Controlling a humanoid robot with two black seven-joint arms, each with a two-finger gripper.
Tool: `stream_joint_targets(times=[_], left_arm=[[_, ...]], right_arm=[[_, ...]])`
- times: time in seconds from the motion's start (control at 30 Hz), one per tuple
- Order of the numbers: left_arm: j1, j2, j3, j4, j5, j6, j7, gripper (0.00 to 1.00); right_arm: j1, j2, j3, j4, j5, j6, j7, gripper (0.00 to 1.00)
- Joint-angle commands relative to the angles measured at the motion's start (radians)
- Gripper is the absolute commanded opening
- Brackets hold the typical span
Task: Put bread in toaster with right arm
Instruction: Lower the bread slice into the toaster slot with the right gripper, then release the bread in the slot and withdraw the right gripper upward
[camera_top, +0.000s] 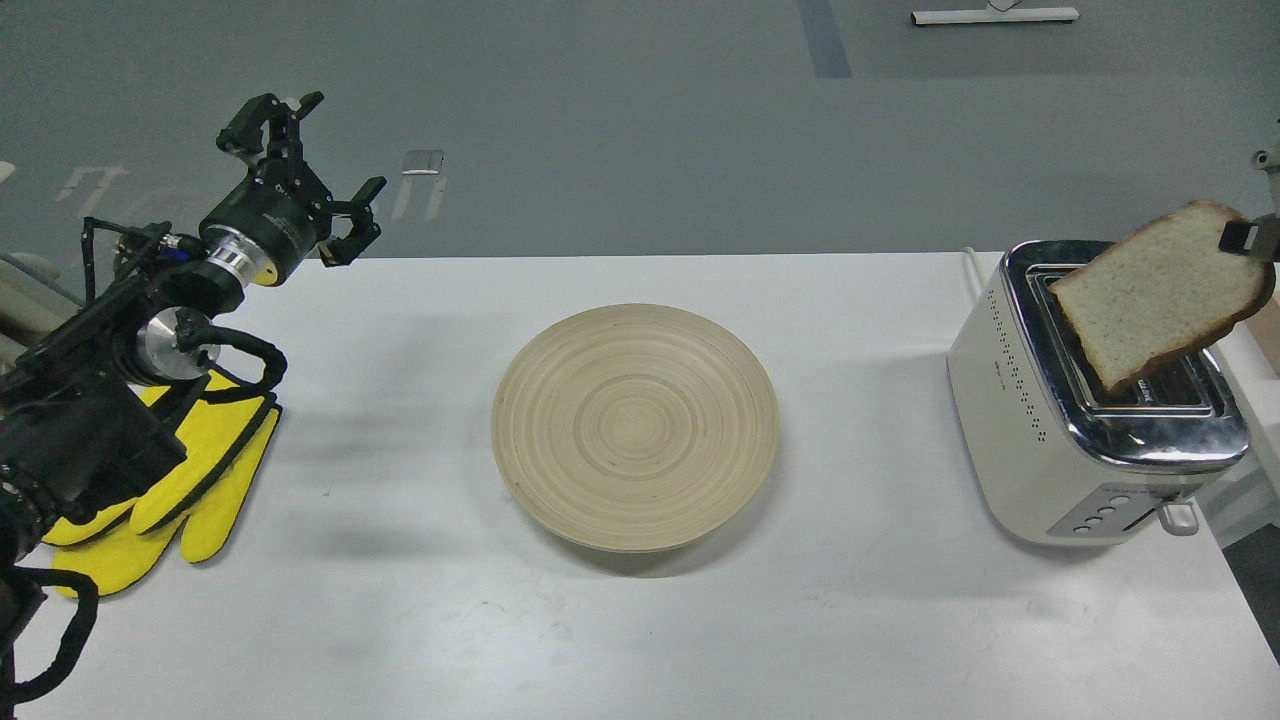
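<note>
Yellow gloves (190, 480) are seen lying flat on the white table (400, 600) at the far left, partly hidden under the black left arm that enters from that edge. The left gripper (330, 165) is held up above the table's back edge, and its fingers are spread wide with nothing between them. Near the middle of the table a round, pale wooden plate (635, 428) with ringed grain is set, and it carries nothing. Well apart from it, toward the right end of the table, the cream-white toaster (1040, 440) is placed, its chrome top and two slots turned upward and its buttons and lever facing the near side. The bread (1160, 290) is held tilted in the air over the toaster's slots, its lower corner close above the chrome top; whether it touches cannot be told. At the slice's upper right crust it is pinched by the right gripper (1248, 238), of which only a small dark tip is shown at the frame's right edge.
</note>
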Motion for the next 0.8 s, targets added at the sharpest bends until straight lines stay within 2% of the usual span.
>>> stream_joint_targets(times=[0.0,0.33,0.4,0.5,0.57,0.63,0.67,0.73,0.77], left_arm=[[0.000,0.001,0.000,0.000,0.000,0.000,0.000,1.00],[0.000,0.001,0.000,0.000,0.000,0.000,0.000,1.00],[0.000,-0.001,0.000,0.000,0.000,0.000,0.000,1.00],[0.000,0.001,0.000,0.000,0.000,0.000,0.000,1.00],[0.000,-0.001,0.000,0.000,0.000,0.000,0.000,1.00],[0.000,-0.001,0.000,0.000,0.000,0.000,0.000,1.00],[0.000,-0.001,0.000,0.000,0.000,0.000,0.000,1.00],[0.000,-0.001,0.000,0.000,0.000,0.000,0.000,1.00],[0.000,0.001,0.000,0.000,0.000,0.000,0.000,1.00]], right_arm=[[-0.002,0.000,0.002,-0.001,0.001,-0.001,-0.003,0.00],[-0.004,0.000,0.002,-0.001,0.002,-0.002,-0.006,0.00],[-0.005,0.000,0.000,-0.001,0.002,-0.012,-0.015,0.04],[-0.005,0.000,0.000,-0.001,0.004,-0.018,-0.018,0.15],[-0.005,0.008,0.000,-0.001,0.004,-0.021,-0.020,0.28],[-0.005,0.017,0.000,-0.001,0.004,-0.025,-0.021,0.36],[-0.005,0.017,0.000,-0.001,0.004,-0.025,-0.021,0.36],[-0.005,0.017,0.000,-0.001,0.007,-0.041,-0.027,0.53],[-0.005,0.017,0.000,-0.001,0.007,-0.042,-0.029,0.55]])
